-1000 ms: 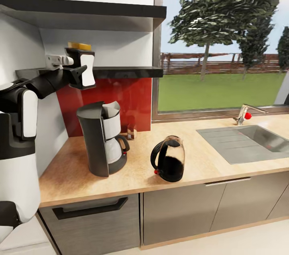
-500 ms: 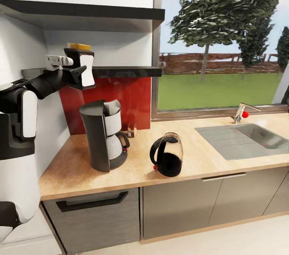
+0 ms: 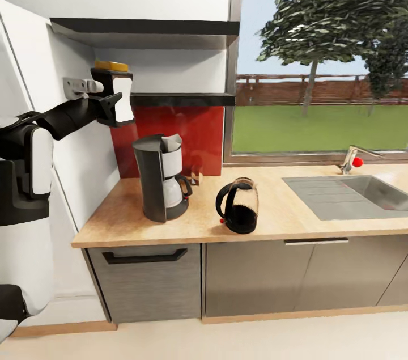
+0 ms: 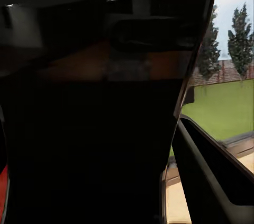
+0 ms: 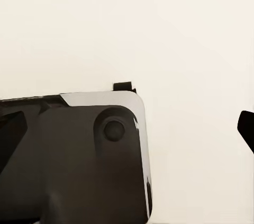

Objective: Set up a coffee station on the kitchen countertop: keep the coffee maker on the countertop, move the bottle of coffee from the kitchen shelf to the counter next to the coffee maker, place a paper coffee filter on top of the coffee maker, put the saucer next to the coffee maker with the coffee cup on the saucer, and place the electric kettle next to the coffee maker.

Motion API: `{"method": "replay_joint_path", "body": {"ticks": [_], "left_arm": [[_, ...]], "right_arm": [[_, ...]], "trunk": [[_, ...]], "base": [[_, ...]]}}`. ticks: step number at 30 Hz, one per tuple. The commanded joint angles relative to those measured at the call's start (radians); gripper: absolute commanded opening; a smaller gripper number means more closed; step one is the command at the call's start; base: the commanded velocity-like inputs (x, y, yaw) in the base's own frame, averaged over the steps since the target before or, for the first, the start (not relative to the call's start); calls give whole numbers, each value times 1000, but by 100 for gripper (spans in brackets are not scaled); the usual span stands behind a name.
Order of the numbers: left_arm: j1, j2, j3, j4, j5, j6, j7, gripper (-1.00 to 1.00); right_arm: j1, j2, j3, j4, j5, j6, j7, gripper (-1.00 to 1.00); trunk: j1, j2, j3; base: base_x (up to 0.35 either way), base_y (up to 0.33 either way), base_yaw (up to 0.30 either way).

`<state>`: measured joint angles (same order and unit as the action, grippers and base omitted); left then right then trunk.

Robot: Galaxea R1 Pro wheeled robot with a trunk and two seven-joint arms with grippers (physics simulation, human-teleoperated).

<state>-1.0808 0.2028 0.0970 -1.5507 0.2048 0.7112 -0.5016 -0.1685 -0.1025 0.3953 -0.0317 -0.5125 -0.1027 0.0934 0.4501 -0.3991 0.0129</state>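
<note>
The left tool [image 3: 110, 100] is raised in front of the wall, level with the kitchen shelf [image 3: 181, 99], and is clamped on the bottle of coffee [image 3: 113, 90]. The bottle's tan-gold cap shows above the tool, its white label faces outward, and it hangs in the air clear of the shelf. In the left wrist view the dark bottle [image 4: 106, 102] sits close up between the fingers [image 4: 211, 171], its cap at the far end.

On the table [image 3: 170, 218], the coffee maker [image 3: 161, 184] stands near the left end, close to the red back wall, with its carafe facing right. The electric kettle [image 3: 238, 212] stands upright to its right, near the front edge, apart from the machine. A small brown box [image 3: 196, 177] sits at the back wall just right of the coffee maker. The steel sink [image 3: 351, 195] lies toward the right end, with a tap [image 3: 354, 159] behind it.

The right wrist view shows part of the right arm's dark housing [image 5: 69, 160] against a plain pale surface; whether the right tool is apart or together cannot be told.
</note>
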Motion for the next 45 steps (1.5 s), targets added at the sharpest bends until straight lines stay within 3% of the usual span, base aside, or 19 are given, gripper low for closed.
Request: {"method": "replay_joint_path", "body": {"ticks": [1, 6, 7, 9, 15, 21, 28, 32, 35, 37, 40, 42, 43, 44, 45], "left_arm": [[-1, 0, 1, 0, 4, 6, -5, -100], [-1, 0, 16, 0, 0, 8, -5, -100], [28, 20, 45, 0, -11, 4, -5, -100], [66, 43, 49, 0, -24, -2, -4, -100], [84, 65, 86, 0, -27, -4, -4, -100], [89, 88, 91, 1, -29, -3, -4, -100], [196, 85, 84, 4, -51, -25, 59, -100], [263, 68, 81, 11, -53, -122, 135, -100], [321, 34, 81, 22, -54, -197, 193, -100], [399, 5, 82, 39, -63, -331, 255, -100], [488, -2, 81, 54, -66, -458, 315, -100], [530, -8, 81, 101, -67, -535, 365, -100], [540, -15, 80, 166, -67, -589, 386, -100], [545, -39, 68, 259, -70, -663, 395, -100], [545, -50, 53, 298, -76, -690, 398, -100]], "right_arm": [[0, 0, 7, 1, -11, -3, 5, 100], [0, 0, 7, 1, -11, -3, 5, 100], [0, -4, 7, 2, -11, -3, 5, 100], [0, -5, 8, 1, -11, -3, 5, 100], [0, -5, 8, 1, -11, -3, 5, 100], [0, -4, 8, 1, -10, -4, 5, 100], [0, -2, 13, 1, -9, -6, 5, 100], [0, -2, 13, 1, -9, -8, 5, 100], [0, -2, 12, 1, -9, -8, 5, 100], [0, -1, 13, 0, -9, -9, 5, 100], [0, -2, 11, -1, -9, -23, 5, 100], [0, -2, 11, -1, -9, -85, 5, 100], [0, -2, 10, 0, -9, -115, 5, 100], [0, -2, 9, 0, -9, -130, 5, 100], [0, -2, 9, 0, -9, -133, 5, 100]], "trunk": [[0, -1, 0], [0, -1, 0], [0, -1, 0], [0, -1, 0], [0, -1, 0], [0, -1, 0], [0, -1, 0], [0, -1, 0], [0, -1, 0], [0, -1, 0], [0, -1, 0], [0, -1, 0], [0, -1, 0], [0, -1, 0], [0, -1, 0]], "base": [[-226, -150, 88], [-26, -16, 10], [0, 0, 0], [0, 0, 0], [0, 0, 0], [0, 0, 0], [0, 0, 0], [0, 0, 0], [0, 0, 0], [0, 0, 0], [0, 0, 0], [0, 0, 0], [0, 0, 0], [0, 0, 0], [0, 0, 0]]}}
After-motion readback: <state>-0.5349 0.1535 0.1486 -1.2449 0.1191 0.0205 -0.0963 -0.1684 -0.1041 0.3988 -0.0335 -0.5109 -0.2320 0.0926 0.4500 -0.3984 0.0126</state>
